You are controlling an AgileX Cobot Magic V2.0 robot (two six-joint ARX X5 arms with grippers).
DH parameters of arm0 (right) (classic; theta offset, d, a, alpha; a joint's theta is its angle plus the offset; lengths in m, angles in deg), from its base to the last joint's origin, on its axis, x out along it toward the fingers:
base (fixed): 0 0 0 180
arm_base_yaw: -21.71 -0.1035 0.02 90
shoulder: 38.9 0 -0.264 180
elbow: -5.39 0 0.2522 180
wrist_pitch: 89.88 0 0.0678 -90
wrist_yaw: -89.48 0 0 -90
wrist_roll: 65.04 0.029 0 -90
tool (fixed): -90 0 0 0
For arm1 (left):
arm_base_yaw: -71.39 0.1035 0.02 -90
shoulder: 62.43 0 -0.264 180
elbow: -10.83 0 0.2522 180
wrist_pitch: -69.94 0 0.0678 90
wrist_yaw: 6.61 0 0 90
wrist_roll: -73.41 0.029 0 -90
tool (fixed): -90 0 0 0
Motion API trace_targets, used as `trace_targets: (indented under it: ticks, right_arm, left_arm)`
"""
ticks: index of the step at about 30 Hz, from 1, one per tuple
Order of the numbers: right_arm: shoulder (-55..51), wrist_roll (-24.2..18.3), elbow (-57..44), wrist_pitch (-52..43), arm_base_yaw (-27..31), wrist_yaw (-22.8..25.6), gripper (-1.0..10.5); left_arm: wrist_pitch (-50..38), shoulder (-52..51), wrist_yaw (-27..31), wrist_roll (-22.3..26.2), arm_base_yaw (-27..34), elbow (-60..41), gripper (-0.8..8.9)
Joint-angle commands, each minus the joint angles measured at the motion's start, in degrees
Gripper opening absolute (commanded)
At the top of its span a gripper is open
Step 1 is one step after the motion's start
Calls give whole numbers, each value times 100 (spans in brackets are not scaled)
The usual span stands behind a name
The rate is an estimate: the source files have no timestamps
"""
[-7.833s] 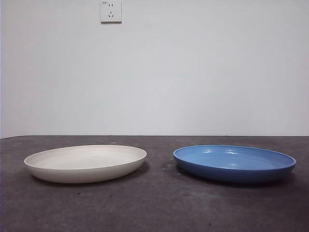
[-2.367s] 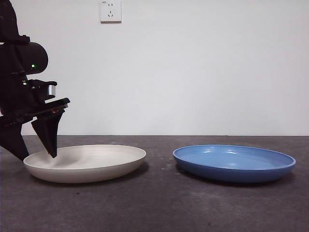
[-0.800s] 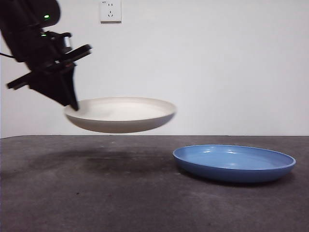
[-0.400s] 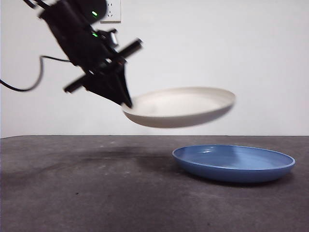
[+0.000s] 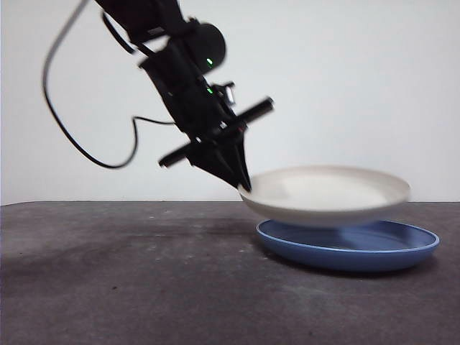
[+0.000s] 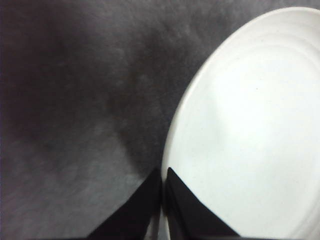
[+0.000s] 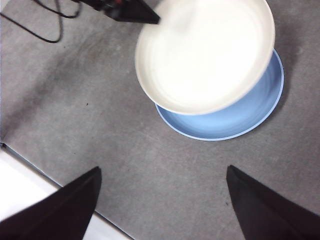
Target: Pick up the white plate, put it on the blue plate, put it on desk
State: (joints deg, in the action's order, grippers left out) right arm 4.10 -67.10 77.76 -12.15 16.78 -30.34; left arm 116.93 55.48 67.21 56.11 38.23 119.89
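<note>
In the front view the left end effector [image 5: 243, 183] is clenched on the left rim of the white plate [image 5: 327, 195], which half a second ago hung higher and further left and now hovers just above the blue plate [image 5: 352, 244] on the surface [image 5: 129, 287], so I judge that only the lowering remains. The left wrist view shows both jaws pinching the white plate's [image 6: 250, 130] rim. In the right wrist view the right end effector [image 7: 162, 200] waits released, well apart from the two plates, the white one overlapping most of the blue but offset from it.
</note>
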Motion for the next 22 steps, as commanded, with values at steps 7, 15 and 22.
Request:
trace_targets:
  ticks: [7,15,22]
  right_arm:
    - [22,61,114,-48,-24,7,403]
    - [22,59,114,-61,-24,7,403]
    - [22,59,114,-68,-24,7,403]
  left_arm:
    - [234,730,107,-9,-299,691,9]
    - [332,750,308,188,-404,693,89]
    - [420,750,304,321,-474,763,378]
